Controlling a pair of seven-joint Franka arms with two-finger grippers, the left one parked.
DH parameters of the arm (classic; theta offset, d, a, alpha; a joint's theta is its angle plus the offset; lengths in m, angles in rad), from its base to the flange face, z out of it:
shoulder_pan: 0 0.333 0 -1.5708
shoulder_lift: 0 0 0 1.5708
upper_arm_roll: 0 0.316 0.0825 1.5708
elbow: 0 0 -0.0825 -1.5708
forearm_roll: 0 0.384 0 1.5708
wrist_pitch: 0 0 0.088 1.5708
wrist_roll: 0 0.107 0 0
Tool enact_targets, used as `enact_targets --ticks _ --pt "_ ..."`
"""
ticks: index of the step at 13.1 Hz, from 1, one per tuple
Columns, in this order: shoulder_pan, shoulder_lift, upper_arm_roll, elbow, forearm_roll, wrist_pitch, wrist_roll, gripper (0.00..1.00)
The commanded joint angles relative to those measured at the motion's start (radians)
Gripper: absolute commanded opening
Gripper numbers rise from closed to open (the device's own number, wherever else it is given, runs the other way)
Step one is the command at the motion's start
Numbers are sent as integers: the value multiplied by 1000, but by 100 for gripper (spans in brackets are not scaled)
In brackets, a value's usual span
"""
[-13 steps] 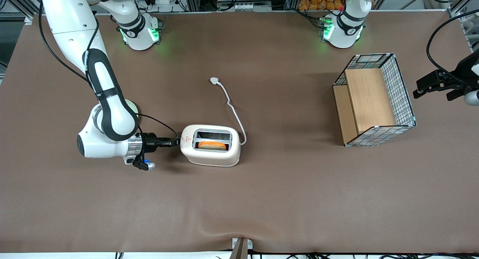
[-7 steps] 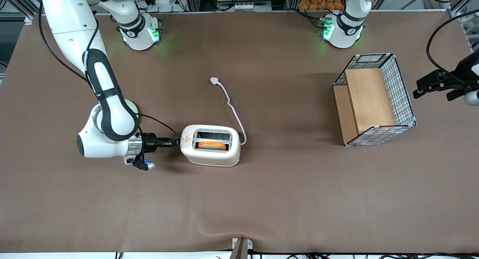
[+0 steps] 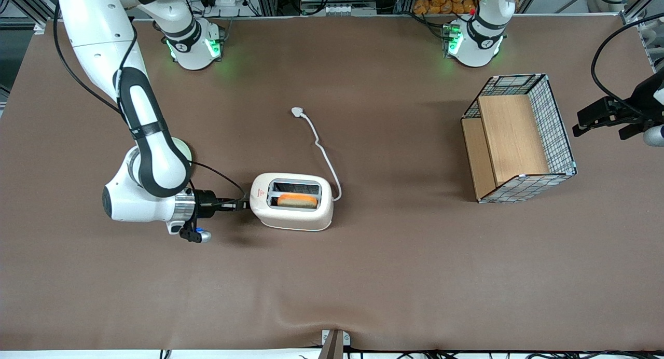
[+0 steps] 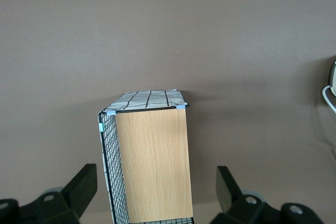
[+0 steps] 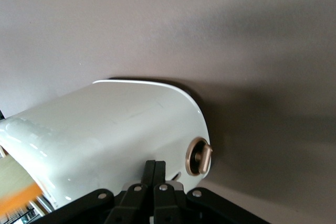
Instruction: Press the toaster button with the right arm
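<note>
**Right arm's gripper meets the end of the toaster**

The right arm [image 3: 137, 141] reaches low over the brown table [image 3: 363, 276], its wrist angled down so that the slim black gripper [image 3: 244, 204] points straight at the narrow end of the toaster [image 3: 292, 202]. From the front the tips appear to touch that end wall, or to be just short of it. The wrist camera shows the two fingers [image 5: 148, 182] drawn together, side by side with nothing between them — a closed pair used as a single poking tip — pressed up close to the toaster's [image 5: 110, 140] white shell.

The toaster stands near the middle of the table, toward the working arm's end, with an orange-crusted slice of bread [image 3: 296, 201] sitting in its slot and a white cord [image 3: 324, 156] trailing away to a loose plug [image 3: 297, 111]. A round bronze knob [image 5: 198, 156] juts from the narrow end, just beside the fingertips rather than under them; the tips seem to bear on a part next to it, though what lies directly beneath them is hidden.

By the look of it the approach is finished and the push is either under way or about to begin. Nothing visible confirms that the button has gone home — the bread is in plain sight in the slot. A wire basket [image 3: 519, 138] with a wooden board stands well apart, toward the parked arm's end.
</note>
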Motion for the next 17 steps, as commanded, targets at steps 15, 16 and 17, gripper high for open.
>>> enact_targets --ticks 15,16,17 --pt "-13 33 4 59 -24 7 -23 100" --pt "-14 34 3 59 -26 7 -23 100" --pt "-19 33 3 59 -26 9 -23 100"
